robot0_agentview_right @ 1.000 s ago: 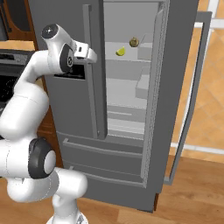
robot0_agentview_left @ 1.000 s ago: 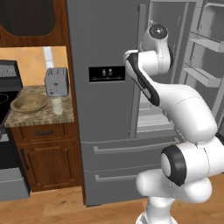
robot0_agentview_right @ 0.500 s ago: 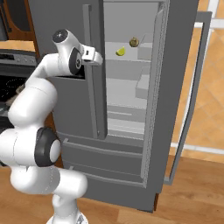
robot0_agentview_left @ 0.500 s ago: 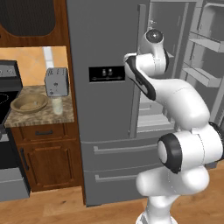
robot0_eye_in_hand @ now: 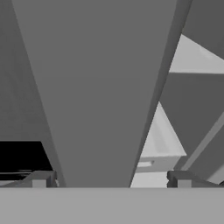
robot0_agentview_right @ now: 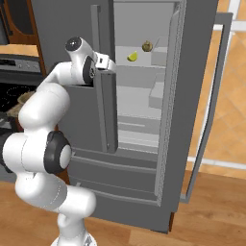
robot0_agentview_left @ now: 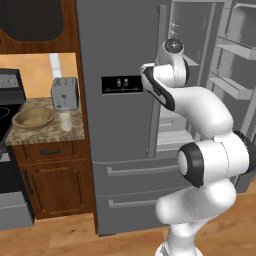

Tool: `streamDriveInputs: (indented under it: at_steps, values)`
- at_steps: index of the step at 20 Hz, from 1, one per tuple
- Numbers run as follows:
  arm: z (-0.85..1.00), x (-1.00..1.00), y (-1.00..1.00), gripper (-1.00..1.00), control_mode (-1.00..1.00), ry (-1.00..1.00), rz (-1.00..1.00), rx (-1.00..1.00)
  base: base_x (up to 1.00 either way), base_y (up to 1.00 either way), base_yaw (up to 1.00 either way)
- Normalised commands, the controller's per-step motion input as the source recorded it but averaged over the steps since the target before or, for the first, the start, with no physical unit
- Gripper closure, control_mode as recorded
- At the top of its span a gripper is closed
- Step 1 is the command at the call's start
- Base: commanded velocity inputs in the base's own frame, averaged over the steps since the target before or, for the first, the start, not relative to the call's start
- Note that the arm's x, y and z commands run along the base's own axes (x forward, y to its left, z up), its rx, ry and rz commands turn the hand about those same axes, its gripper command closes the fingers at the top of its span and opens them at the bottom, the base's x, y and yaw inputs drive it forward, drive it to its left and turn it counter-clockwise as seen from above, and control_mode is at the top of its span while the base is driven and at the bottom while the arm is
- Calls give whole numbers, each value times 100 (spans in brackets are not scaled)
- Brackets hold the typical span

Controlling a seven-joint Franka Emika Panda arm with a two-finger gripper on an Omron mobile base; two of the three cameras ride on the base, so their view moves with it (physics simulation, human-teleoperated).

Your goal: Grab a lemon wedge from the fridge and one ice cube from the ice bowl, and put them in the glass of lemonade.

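Gripper [robot0_agentview_right: 108, 64] is wide open with nothing in it, and over the last second it's swung in closer to the fridge [robot0_agentview_right: 192, 96], right up by the left door's edge. Lemon wedge [robot0_agentview_right: 132, 56] sits on the upper shelf at about 2 o'clock from the hand, with the brownish lump [robot0_agentview_right: 147, 46] just past it. Looks like it's lining up to reach in, nothing grabbed yet.

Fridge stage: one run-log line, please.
tall dark-grey steel fridge: right door open | tiny yellow-green lemon wedge: on shelf | tool: open, empty
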Motion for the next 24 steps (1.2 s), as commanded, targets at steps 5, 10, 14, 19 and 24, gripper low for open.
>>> streamDriveInputs:
  at_steps: [5,10,14,19,24]
  values:
    - [0,12,2,-100,-100,0,-3,0,0,0,0]
    - [0,0,0,100,-100,0,-3,0,0,0,0]
    - [0,0,0,100,-100,0,-3,0,0,0,0]
    - [-8,5,11,100,-100,0,-3,0,0,0,0]
    - [-5,-10,57,100,-100,-7,0,0,0,0,0]
